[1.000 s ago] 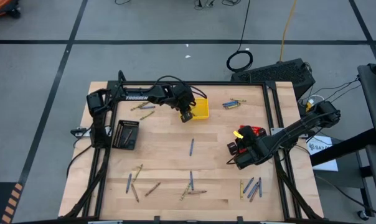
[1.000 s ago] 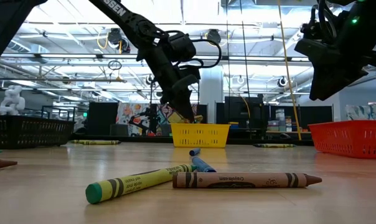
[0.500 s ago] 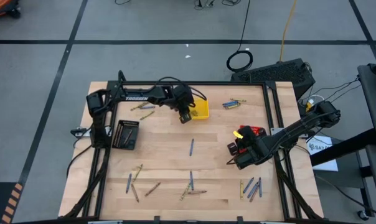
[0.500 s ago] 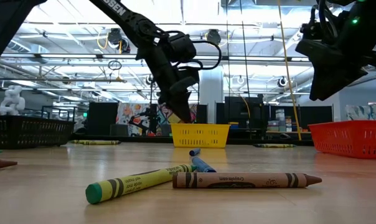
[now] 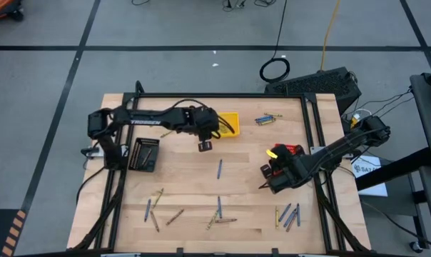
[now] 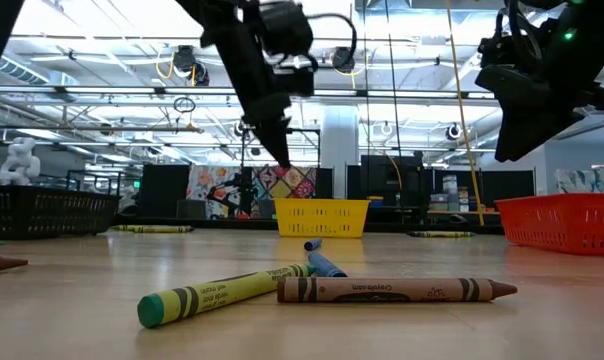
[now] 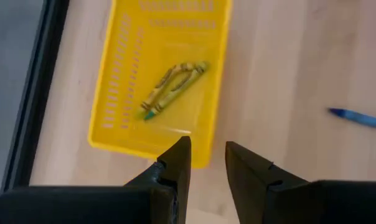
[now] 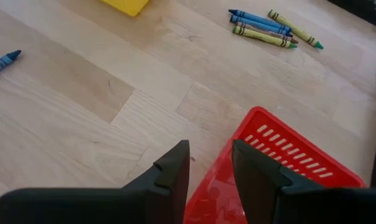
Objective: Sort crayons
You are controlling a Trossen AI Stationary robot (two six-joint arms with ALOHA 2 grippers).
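Crayons lie scattered on the wooden table: a blue one in the middle, clusters at the far right, far left and along the near edge. Two yellow crayons lie inside the yellow tray. My left gripper hangs open and empty above the table, just on the near side of that tray. My right gripper hovers open and empty over the near-left corner of the red tray.
A black tray with crayons in it stands at the left. Close to the low camera lie a yellow-green crayon, a brown one and a blue one. Bare wood shows between the middle blue crayon and the trays.
My left gripper has risen from the yellow tray and drawn back toward the table's near edge and a little left, its wrist rolling somewhat. The two yellow crayons stay in the tray. My right gripper has kept its place.
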